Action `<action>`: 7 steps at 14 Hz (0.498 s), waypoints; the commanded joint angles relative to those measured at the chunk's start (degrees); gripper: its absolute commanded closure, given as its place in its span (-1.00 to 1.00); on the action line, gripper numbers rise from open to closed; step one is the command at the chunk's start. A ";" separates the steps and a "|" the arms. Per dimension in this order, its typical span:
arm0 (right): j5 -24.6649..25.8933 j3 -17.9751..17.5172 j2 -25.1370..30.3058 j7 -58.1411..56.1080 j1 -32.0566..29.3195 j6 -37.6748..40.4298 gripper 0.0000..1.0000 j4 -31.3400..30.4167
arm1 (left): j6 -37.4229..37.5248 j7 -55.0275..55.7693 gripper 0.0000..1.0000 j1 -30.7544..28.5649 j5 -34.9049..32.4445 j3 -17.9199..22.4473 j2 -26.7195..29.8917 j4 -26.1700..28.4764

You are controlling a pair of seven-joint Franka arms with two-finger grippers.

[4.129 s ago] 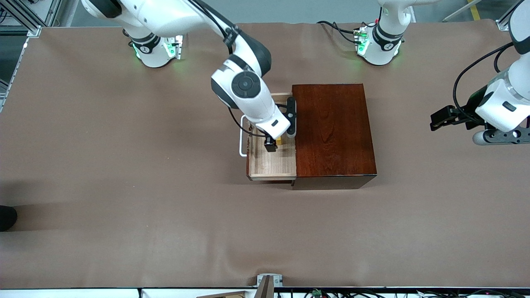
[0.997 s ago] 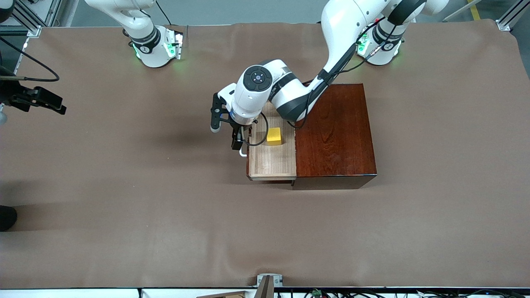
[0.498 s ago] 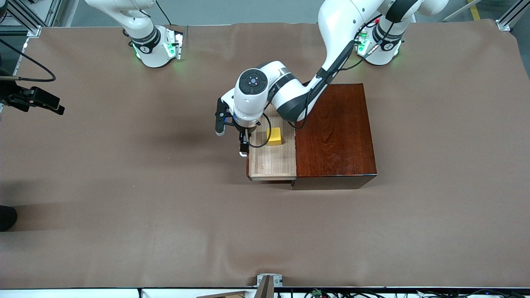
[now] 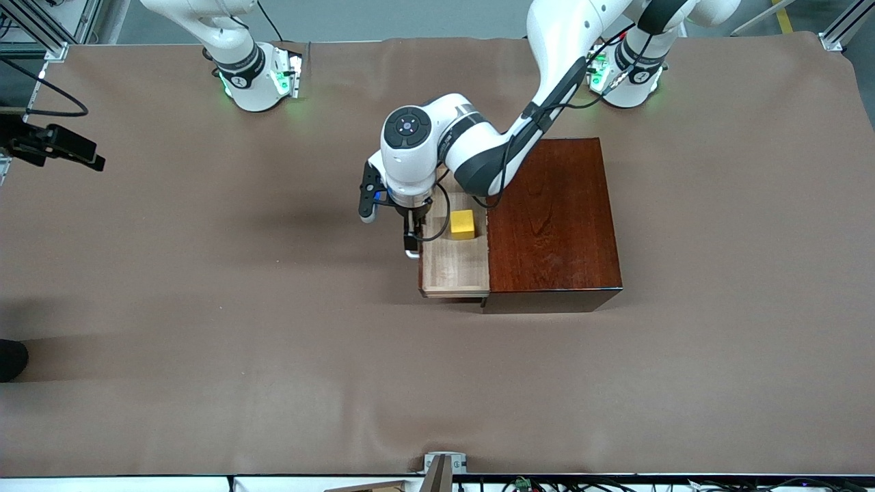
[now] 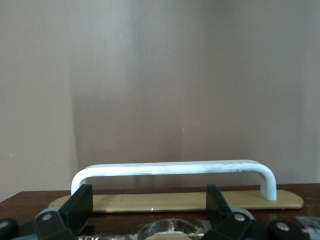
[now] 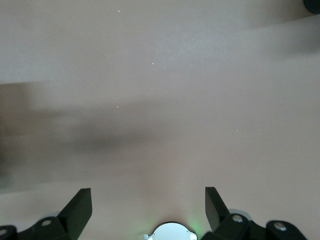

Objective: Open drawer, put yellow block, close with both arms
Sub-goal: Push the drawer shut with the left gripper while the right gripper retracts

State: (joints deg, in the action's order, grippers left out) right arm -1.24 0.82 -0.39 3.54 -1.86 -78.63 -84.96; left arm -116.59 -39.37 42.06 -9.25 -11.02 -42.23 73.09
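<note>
The dark wooden box [image 4: 550, 219] stands mid-table with its drawer [image 4: 454, 270] partly out toward the right arm's end. The yellow block [image 4: 463, 224] lies in the drawer's tray. The left arm reaches over the box. My left gripper [image 4: 410, 238] is open at the drawer's front, with nothing between its fingers. In the left wrist view [image 5: 149, 200] its fingers [image 5: 80, 205] stand just above the white handle [image 5: 172, 169]. My right gripper [image 4: 92, 160] waits open and empty in the air over the right arm's end of the table; the right wrist view [image 6: 147, 205] shows mostly cloth.
Brown cloth [image 4: 273, 342] covers the table. A dark object [image 4: 10, 359] sits at the table's edge at the right arm's end. A small metal mount [image 4: 444, 465] sits at the edge nearest the front camera.
The drawer has slid a little way into the box, and my left gripper has moved with its front. Earlier the right arm drew back from the drawer, leaving the block inside.
</note>
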 commanded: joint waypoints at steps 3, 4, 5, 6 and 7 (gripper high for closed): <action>-0.60 -1.00 0.48 -0.11 -1.13 0.76 -1.00 0.32 | 7.51 -0.35 -1.00 -0.31 -4.37 1.00 1.71 0.65; -0.60 -1.00 0.48 -0.20 -1.22 0.76 -1.00 0.32 | 8.82 -0.18 -1.00 -0.40 -4.63 1.00 1.71 0.74; -0.60 -1.00 0.48 -0.20 -1.22 0.76 -1.00 0.41 | 10.32 -0.18 -1.00 -0.40 -5.07 1.44 1.71 0.74; -0.60 -0.91 0.48 -0.20 -1.31 0.76 -1.00 0.50 | 12.07 -0.18 -1.00 -0.23 -5.59 2.31 1.71 0.74; -0.60 -0.82 0.56 -0.20 -1.31 0.85 -1.00 0.76 | 13.74 -0.18 -1.00 -0.31 -6.21 2.84 1.80 0.74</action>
State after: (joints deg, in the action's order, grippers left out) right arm -1.24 0.76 -0.40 3.51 -1.86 -78.45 -84.76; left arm -107.89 -39.24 41.91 -12.62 -9.85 -41.81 72.47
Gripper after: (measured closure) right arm 0.000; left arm 0.000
